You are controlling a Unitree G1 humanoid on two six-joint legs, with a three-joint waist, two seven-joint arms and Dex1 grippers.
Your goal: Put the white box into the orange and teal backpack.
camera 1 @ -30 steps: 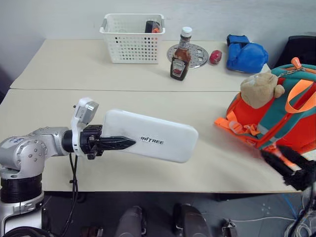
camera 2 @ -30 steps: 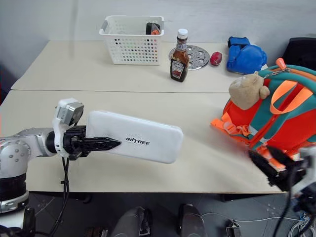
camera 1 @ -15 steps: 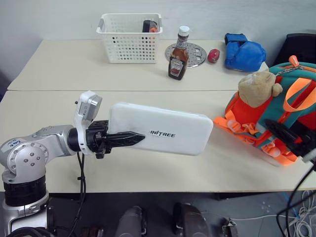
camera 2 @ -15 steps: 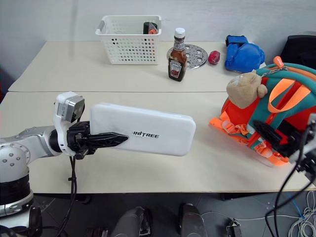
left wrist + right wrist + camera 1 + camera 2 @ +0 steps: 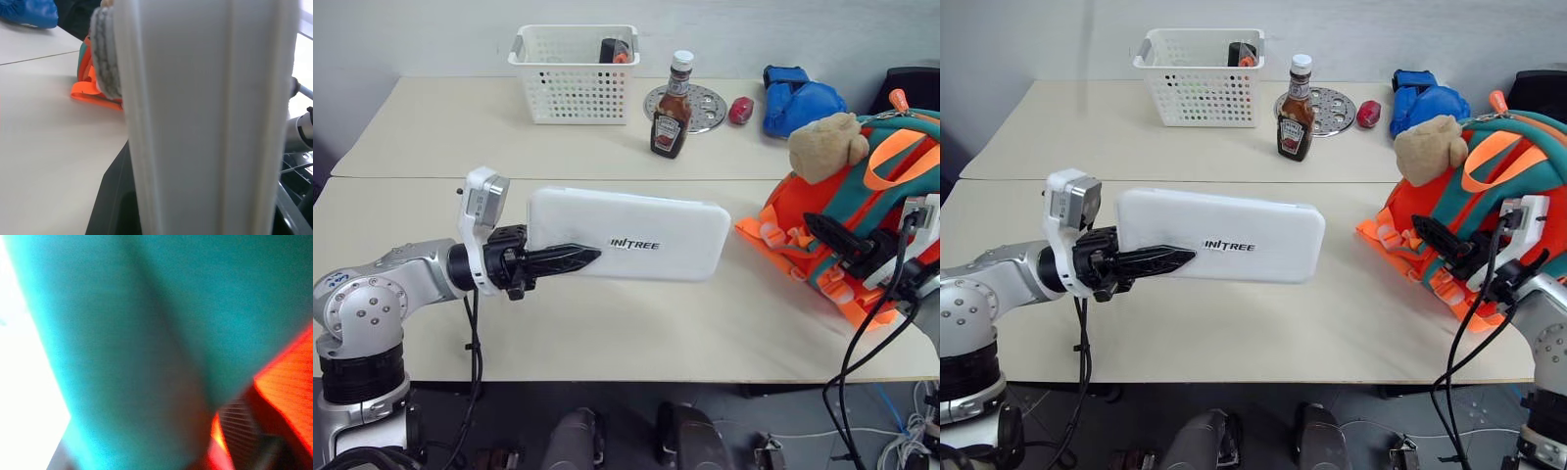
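Observation:
The white box [image 5: 626, 235], long and flat with black lettering, hangs level above the table, and my left gripper [image 5: 587, 258] is shut on its left end. In the left wrist view the box's edge [image 5: 205, 117] stands close up. The orange and teal backpack [image 5: 891, 186] stands at the table's right end, a tan plush toy [image 5: 824, 147] on its top. The box's right end stops a short gap from the backpack's orange straps [image 5: 773, 235]. My right gripper [image 5: 815, 223] lies against the backpack's front, and teal fabric [image 5: 146, 333] sits right before its wrist camera.
At the table's back stand a white perforated basket [image 5: 573, 73], a ketchup bottle [image 5: 671, 108], a round metal disc [image 5: 700, 106], a small red thing [image 5: 740, 112] and a blue boxing glove [image 5: 803, 103]. Black cables [image 5: 871, 333] hang from my right arm.
My right gripper has moved across onto the backpack's front, and the backpack's top has shifted back. The box has swung level and moved slightly right.

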